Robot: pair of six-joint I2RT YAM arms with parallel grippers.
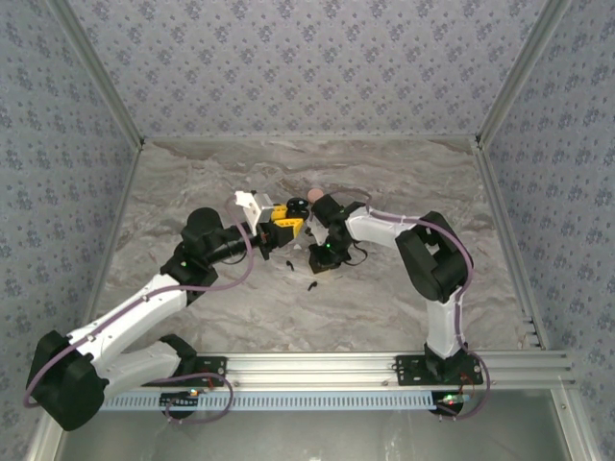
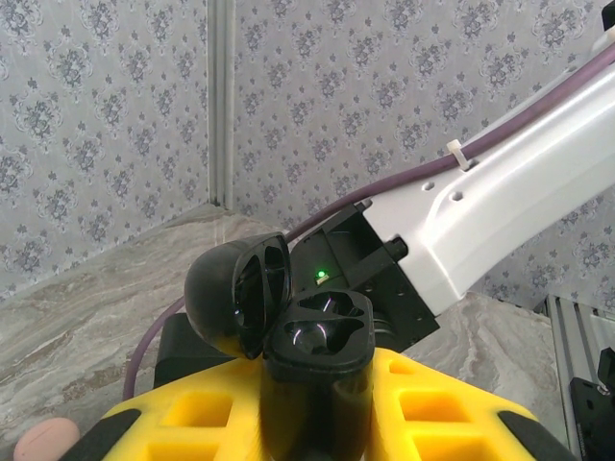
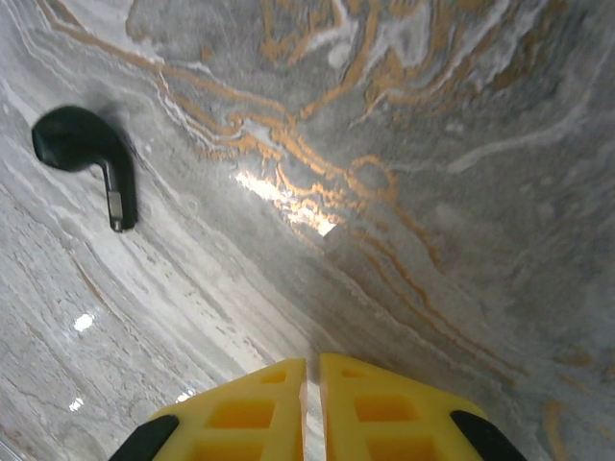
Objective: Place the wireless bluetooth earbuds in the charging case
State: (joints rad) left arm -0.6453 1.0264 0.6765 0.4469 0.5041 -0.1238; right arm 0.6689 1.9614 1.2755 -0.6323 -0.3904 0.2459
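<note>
Black charging case sits clamped in the left claw, lid open and both sockets empty, seemingly held up for filling. Right claw, fingers together and empty, hovers low over the marble counter. A black earbud lies just on its near side.

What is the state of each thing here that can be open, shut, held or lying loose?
Charging case: held upright, lid open, both sockets empty.
Left pincer: shut on the case.
Right pincer: shut, nothing seen between its fingers.
Black earbud: lying loose on the table, outside the case.
</note>
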